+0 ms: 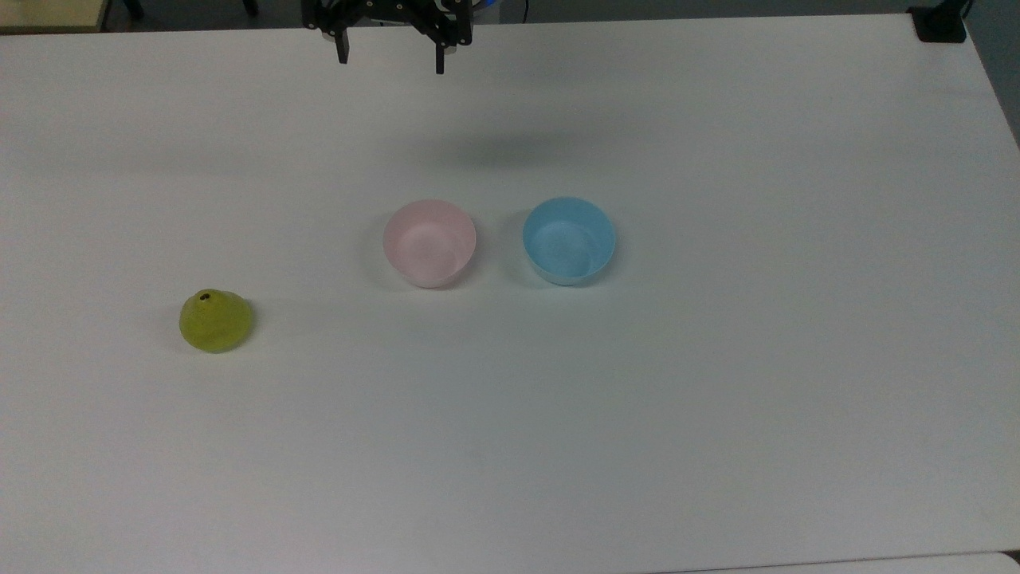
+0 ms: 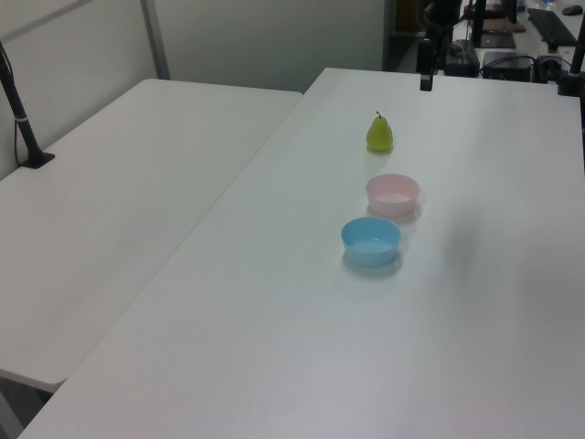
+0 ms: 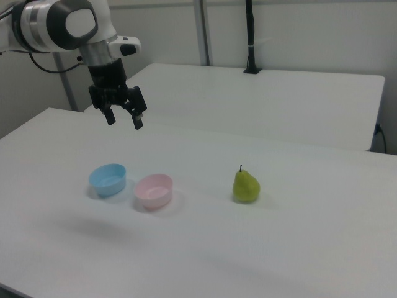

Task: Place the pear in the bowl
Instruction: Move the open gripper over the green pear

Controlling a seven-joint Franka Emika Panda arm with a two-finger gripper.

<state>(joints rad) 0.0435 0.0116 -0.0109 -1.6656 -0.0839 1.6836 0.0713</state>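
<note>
- Your gripper (image 3: pixel 124 119) hangs high above the table (image 1: pixel 717 399) with its fingers spread apart and nothing between them. In the right view it sits above and a little in front of the two bowls, well away from the pear (image 3: pixel 246 185).
- The pear stands upright on the table, stem up, by itself. In the top view it is well to the left of the pink bowl (image 1: pixel 429 242) and a bit nearer the camera.
- The pink bowl and the blue bowl (image 1: pixel 568 240) stand just beside each other, not touching, both empty.
- Risk one: the pear is rounded and narrows upward. If you close on the narrow neck, it will likely slip out or tip. Come down far enough to grip the wide belly.
- Risk two: if you descend off-centre, one finger may hit the pear first and knock it over or set it rolling across the smooth top.
- Risk three: the bowls look light. Lower too far at the drop and you may shove or flip the pink one, or nudge it into the blue.
- Risk four: with the bowls so close and matched in size, a small aiming error in the top view's right direction puts the pear in the blue bowl instead.
- Risk five: released from too high, the pear may bounce out.
</note>
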